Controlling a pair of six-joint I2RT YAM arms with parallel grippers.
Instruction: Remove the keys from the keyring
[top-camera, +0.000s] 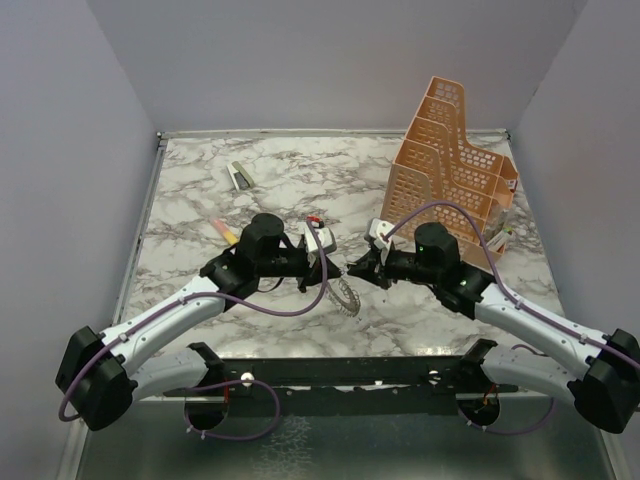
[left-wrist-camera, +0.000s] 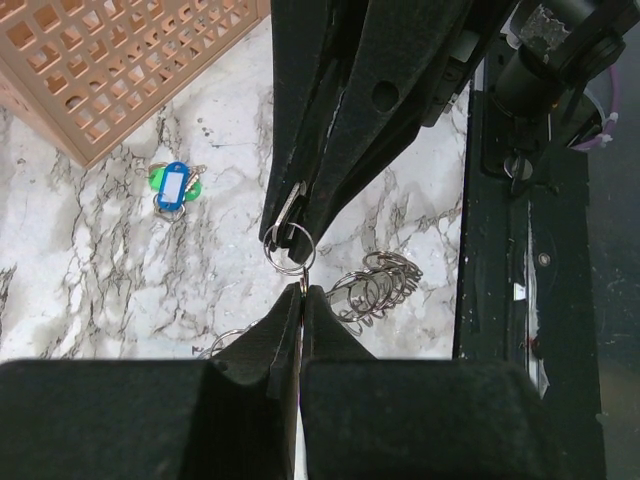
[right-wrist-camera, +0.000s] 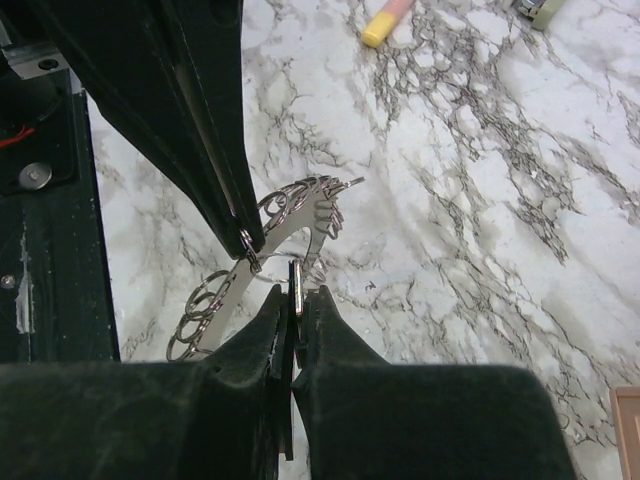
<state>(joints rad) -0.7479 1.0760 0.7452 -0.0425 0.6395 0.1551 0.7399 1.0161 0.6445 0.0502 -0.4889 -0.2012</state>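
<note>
- Here, we see the keyring (top-camera: 345, 297) hanging above the marble table (top-camera: 200, 200) near its front edge, just below the spot where the two arms meet.
- Small silvery rings fan out along its curve like teeth, bunched in a row along the same arc.
- The right gripper (right-wrist-camera: 293, 298) is closed down narrow on one thin, flat silvery piece held edge-on, which we take for a split ring. We cannot tell whether that piece still hangs from the keyring.
- A small split ring (left-wrist-camera: 288, 247) dangles from that pinched piece, between the tips of both grippers.
- The left gripper (left-wrist-camera: 301, 292) is pressed fully together, its tips meeting the lower edge of the small split ring. We cannot tell whether they actually pinch it.
- The two grippers face each other tip to tip, nearly touching, above the table.
- A blue tag (left-wrist-camera: 172, 187) rests on the marble over something green, close to the corner of the basket.
- The orange lattice basket (top-camera: 450, 170) stands upright at the far right of the table.
- A yellow-and-pink marker (right-wrist-camera: 385, 20) lies on the left side of the table, well apart from the keyring.
</note>
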